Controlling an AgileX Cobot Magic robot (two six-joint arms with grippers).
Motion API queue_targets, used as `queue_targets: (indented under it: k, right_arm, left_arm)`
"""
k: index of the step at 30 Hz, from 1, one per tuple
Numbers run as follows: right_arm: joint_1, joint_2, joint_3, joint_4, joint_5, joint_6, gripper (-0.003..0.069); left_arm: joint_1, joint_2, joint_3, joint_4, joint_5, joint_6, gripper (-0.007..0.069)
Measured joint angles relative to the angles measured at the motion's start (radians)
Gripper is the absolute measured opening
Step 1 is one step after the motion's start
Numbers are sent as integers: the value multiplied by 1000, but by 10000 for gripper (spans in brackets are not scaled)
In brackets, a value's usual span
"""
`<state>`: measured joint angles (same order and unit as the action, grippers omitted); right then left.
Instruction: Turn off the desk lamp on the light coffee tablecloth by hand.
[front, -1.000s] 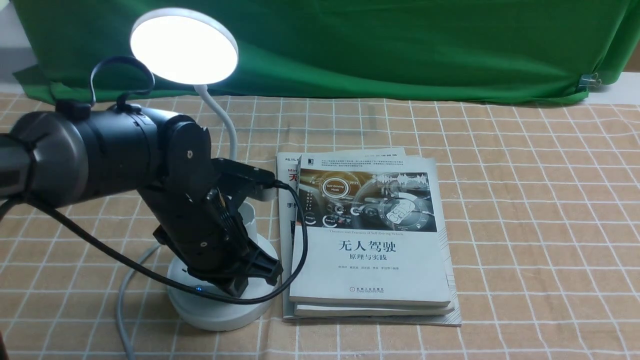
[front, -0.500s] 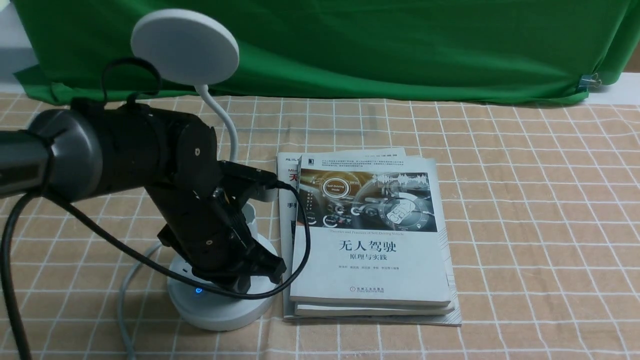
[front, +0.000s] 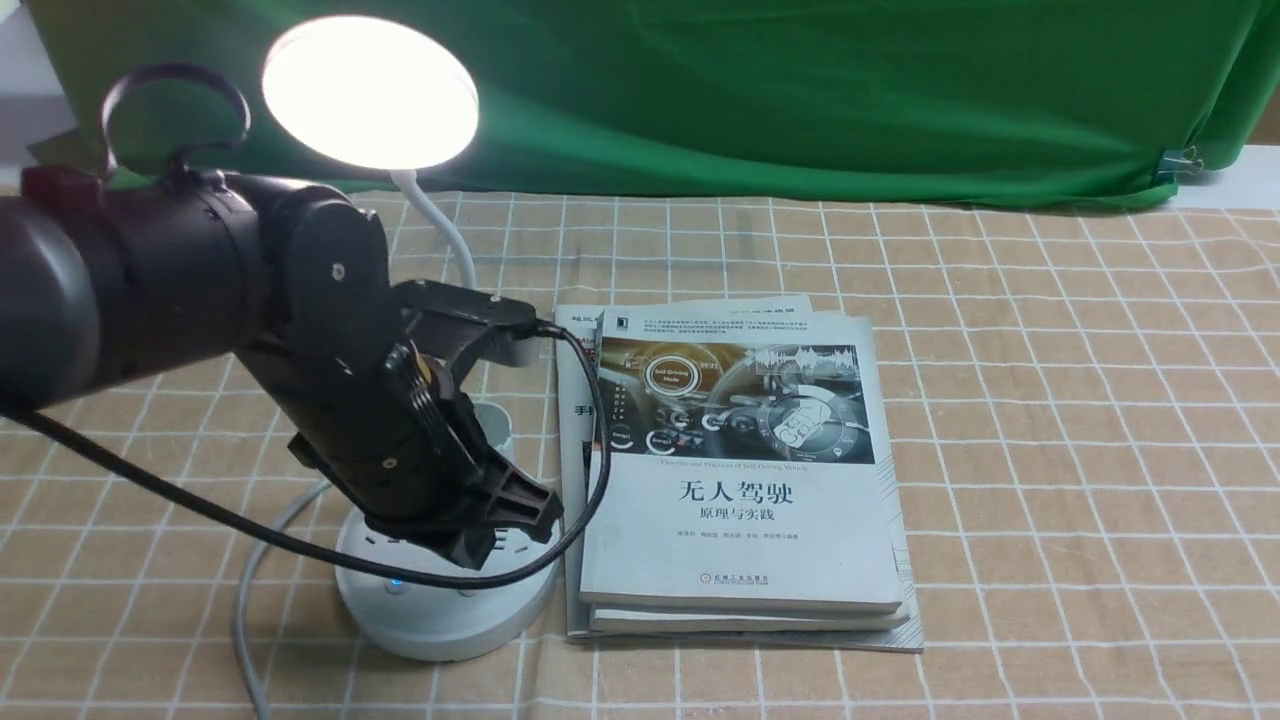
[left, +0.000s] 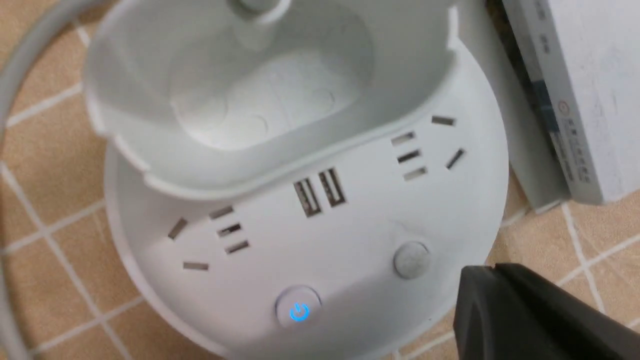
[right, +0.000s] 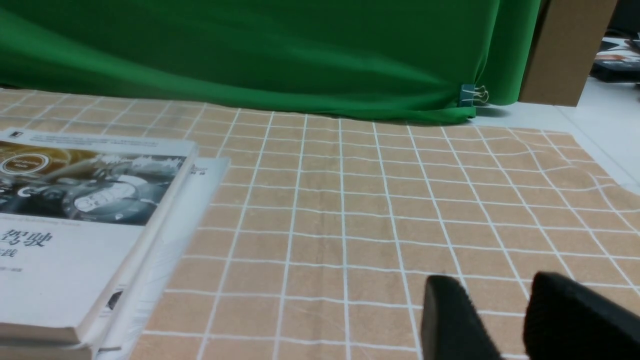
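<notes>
the desk lamp (front: 370, 92) stands on the light coffee tablecloth (front: 1050, 450), and its head shines. i take the lamp base (front: 440, 625) as landmark. the left gripper (left: 492, 272) is above it, its fingers closed together, with no object seen in them. the right gripper (right: 490, 285) is well apart from the base, fingers parted, nothing between.

the next press could miss the power button (left: 298, 312), because the fingertip lies nearer to the plain round button (left: 411, 260) on the base. a double touch may switch the light off again. too strong push could slide the base against the books (front: 740, 560) beside it, and the black cable (front: 230, 518) may catch.

the base is smooth, matte, disc-like, probably plastic; the gooseneck (front: 440, 225) is a thin curve; the cloth looks soft, slightly wrinkled.
</notes>
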<state>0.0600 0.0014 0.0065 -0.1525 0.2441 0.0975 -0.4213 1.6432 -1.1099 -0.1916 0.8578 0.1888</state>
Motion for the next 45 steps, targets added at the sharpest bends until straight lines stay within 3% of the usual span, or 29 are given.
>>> queue_targets:
  k: [16, 38, 45]
  right_arm:
    - [0, 0, 0, 0, 0, 0, 242]
    - [0, 0, 0, 0, 0, 0, 242]
    - [0, 0, 0, 0, 0, 0, 242]
  left_arm:
    - [0, 108, -3, 8, -10, -3, -5]
    - [0, -68, 2, 11, 15, -21, -5]
    - [0, -221, 118, 5, -52, -36, -5]
